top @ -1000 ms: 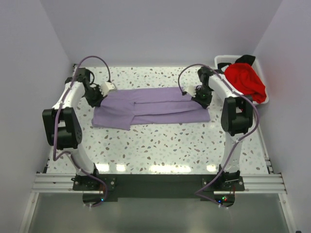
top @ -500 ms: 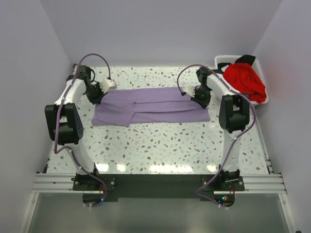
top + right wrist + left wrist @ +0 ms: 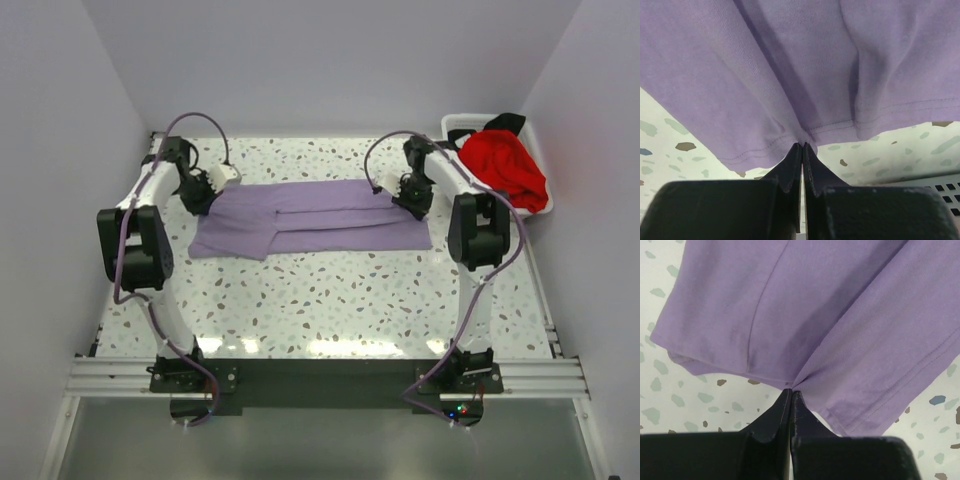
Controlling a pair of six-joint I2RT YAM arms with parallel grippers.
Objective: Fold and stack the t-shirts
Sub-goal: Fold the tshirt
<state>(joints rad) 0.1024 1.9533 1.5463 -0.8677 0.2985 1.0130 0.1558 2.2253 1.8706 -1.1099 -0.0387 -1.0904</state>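
The lavender t-shirt (image 3: 315, 220) lies partly folded across the far half of the table. My left gripper (image 3: 203, 196) is shut on its far left edge; in the left wrist view the fingertips (image 3: 791, 391) pinch the cloth (image 3: 830, 315) at a crease. My right gripper (image 3: 410, 198) is shut on its far right hem; in the right wrist view the tips (image 3: 802, 145) pinch the stitched hem (image 3: 790, 75). The red t-shirt (image 3: 505, 165) lies heaped in the white basket (image 3: 458, 125), with a black one (image 3: 505, 123) behind it.
The basket stands at the far right corner against the wall; its grid wall shows in the right wrist view (image 3: 935, 192). Grey walls close the table on the left, right and back. The speckled tabletop (image 3: 330, 295) lies between the shirt and the arm bases.
Both grippers have moved slightly toward the back of the table, while the shirt's far edge has stayed in place. The shirt's near edge has shifted back a little.
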